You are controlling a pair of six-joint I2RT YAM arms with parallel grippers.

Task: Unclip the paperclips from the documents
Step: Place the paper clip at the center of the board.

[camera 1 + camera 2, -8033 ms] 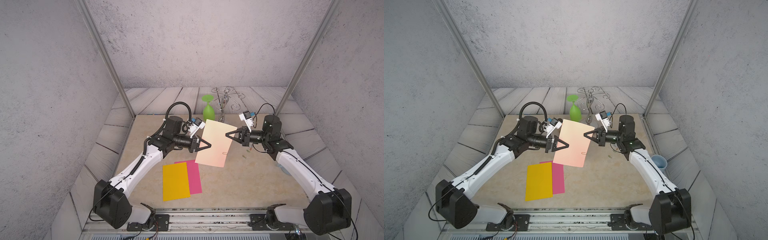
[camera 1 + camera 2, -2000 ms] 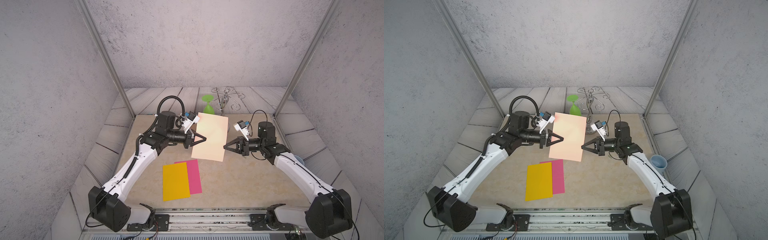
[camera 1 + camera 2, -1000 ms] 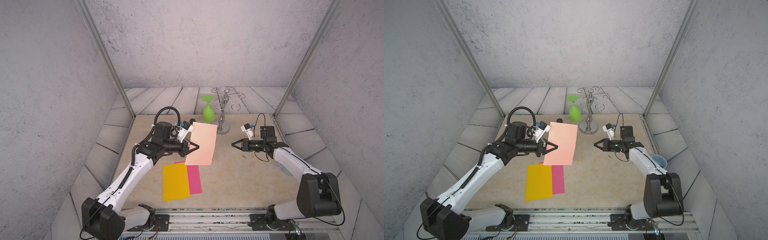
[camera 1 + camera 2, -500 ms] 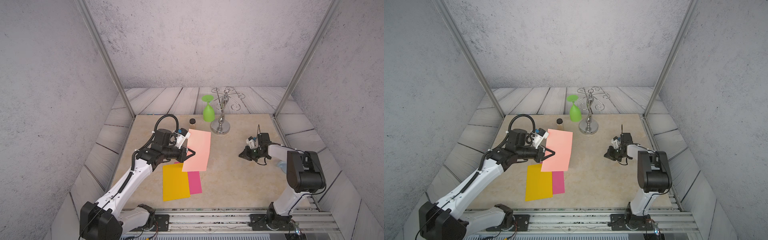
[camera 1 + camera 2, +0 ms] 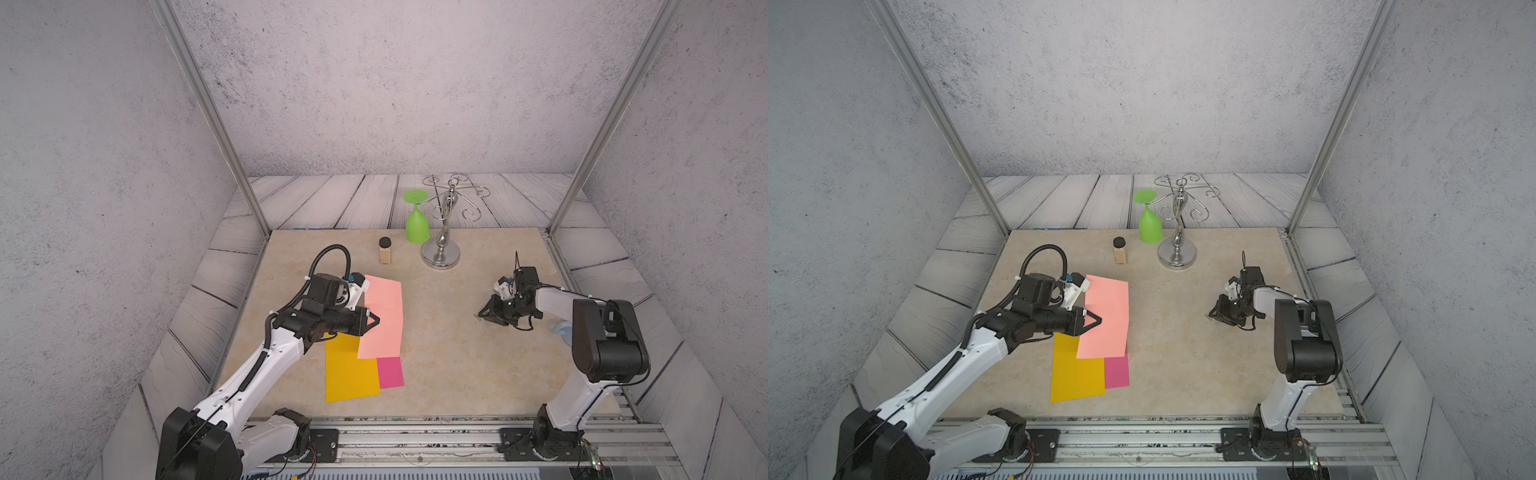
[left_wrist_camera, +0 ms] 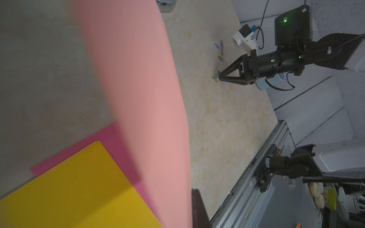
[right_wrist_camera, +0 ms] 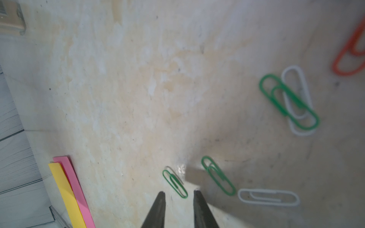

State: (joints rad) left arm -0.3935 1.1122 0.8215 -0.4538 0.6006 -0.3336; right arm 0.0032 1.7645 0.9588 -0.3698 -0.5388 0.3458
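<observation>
Jar (image 5: 385, 253) holds tan contents; left claw (image 5: 376, 321) grips salmon pink document (image 5: 388, 332).

You're looking into a robotics lab test cell, not a lived-in room. Grey textured wall panels (image 5: 374, 83) box it in on three sides, framed by bare aluminium posts (image 5: 208, 116). Plank-pattern boards (image 5: 324, 199) ring a stone-look table (image 5: 457, 365). Your left arm (image 5: 257, 365) and right arm (image 5: 598, 332) stand on an aluminium rail (image 5: 415, 436) along the front, wiring exposed. On the table, staged props: a chrome wire stand (image 5: 442, 245), an upside-down green glass (image 5: 417, 226), a small jar (image 5: 385, 251), blank coloured documents (image 5: 351, 374), loose paperclips (image 7: 215, 175).
</observation>
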